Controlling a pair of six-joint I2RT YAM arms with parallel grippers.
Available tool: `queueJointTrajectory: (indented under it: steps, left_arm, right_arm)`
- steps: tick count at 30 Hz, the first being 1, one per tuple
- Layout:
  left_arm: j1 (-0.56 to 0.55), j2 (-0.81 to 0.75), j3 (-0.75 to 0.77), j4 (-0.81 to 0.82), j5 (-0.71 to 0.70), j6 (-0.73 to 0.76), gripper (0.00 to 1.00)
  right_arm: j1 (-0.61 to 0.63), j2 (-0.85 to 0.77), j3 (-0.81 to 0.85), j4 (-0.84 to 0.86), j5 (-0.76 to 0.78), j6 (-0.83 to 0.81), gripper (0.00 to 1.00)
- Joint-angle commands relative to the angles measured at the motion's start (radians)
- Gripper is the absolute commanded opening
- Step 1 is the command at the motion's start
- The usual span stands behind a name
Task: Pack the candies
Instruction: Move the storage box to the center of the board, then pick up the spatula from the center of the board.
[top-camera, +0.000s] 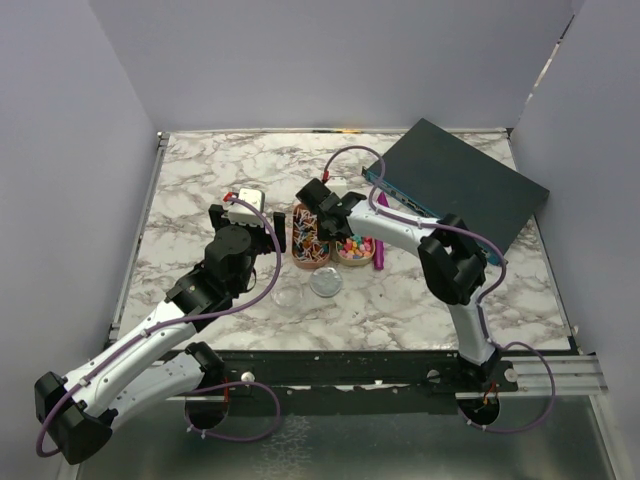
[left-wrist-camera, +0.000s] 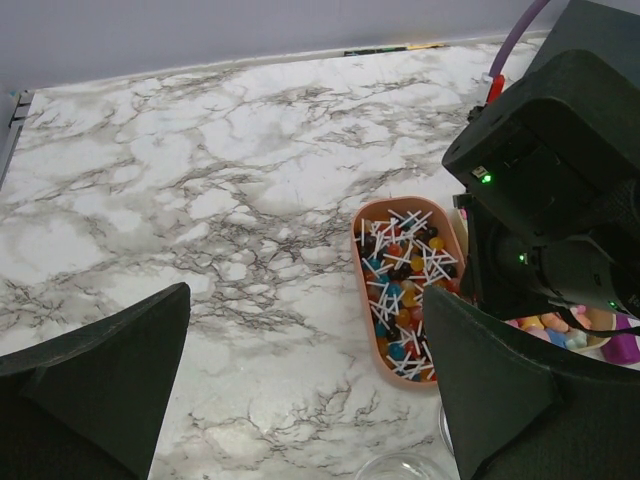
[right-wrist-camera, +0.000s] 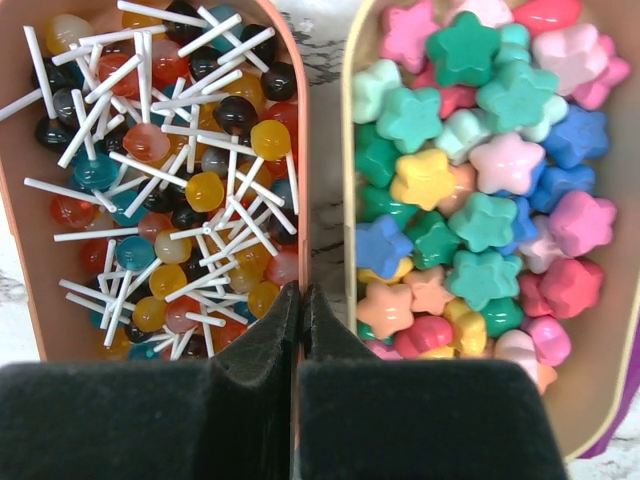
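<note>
1. A table (top-camera: 200, 180) of white marble with grey veins fills the middle of the overhead view. Plain pale lavender-grey walls (top-camera: 300, 60) stand along its top, left and right edges.
2. A dark metal rail (top-camera: 400, 365) runs along the bottom edge of the table, where both arm bases sit.
3. A flat dark box (top-camera: 460, 185) lies at an angle in the upper right of the marble.
4. The candies (right-wrist-camera: 480, 200) are star-shaped sweets in pink, green, blue, yellow and orange. They are heaped in a cream tray (right-wrist-camera: 600, 390) near the centre of the table.
5. Just left of it, with a thin strip of marble between them, is a pink tray (right-wrist-camera: 25, 330) full of lollipops (right-wrist-camera: 205, 190) with white sticks.
6. A purple object (top-camera: 379, 252) lies against the right side of the cream tray; what it is cannot be told.
7. Two clear round dishes (top-camera: 325, 283) sit on the marble just below the trays in the overhead view.
8. The right gripper (right-wrist-camera: 300, 295) has its jaws pressed together with the right rim of the pink tray between them. Its tip sits at the gap between the two trays.
9. The left gripper (left-wrist-camera: 305, 400) has its jaws spread wide and empty over bare marble, left of the pink tray.
</note>
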Motion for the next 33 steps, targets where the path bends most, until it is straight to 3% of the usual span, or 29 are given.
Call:
queueJointTrajectory:
  steps: [1, 5, 14, 18, 22, 33]
  left_arm:
    - [0.003, -0.002, -0.007, 0.011, -0.009, 0.002, 0.99]
    - [0.003, -0.004, -0.007, 0.010, -0.010, 0.002, 0.99]
    - [0.003, -0.005, -0.007, 0.010, -0.016, 0.004, 0.99]
    - [0.003, -0.007, -0.006, 0.008, -0.019, 0.006, 0.99]
    - [0.004, -0.007, -0.007, 0.010, -0.019, 0.006, 0.99]
    - [0.004, -0.005, -0.006, 0.009, -0.015, 0.007, 0.99]
  right_arm:
    - [-0.024, -0.066, -0.034, 0.018, 0.053, 0.004, 0.01]
    - [-0.032, -0.077, -0.043, 0.023, 0.048, 0.000, 0.02]
    - [-0.033, -0.088, -0.007, 0.022, 0.024, -0.004, 0.21]
    - [-0.033, -0.116, 0.005, 0.002, 0.038, -0.011, 0.23]
    - [-0.033, -0.181, -0.024, -0.005, 0.071, -0.027, 0.26]
    - [-0.081, -0.383, -0.178, -0.026, 0.161, -0.098, 0.44]
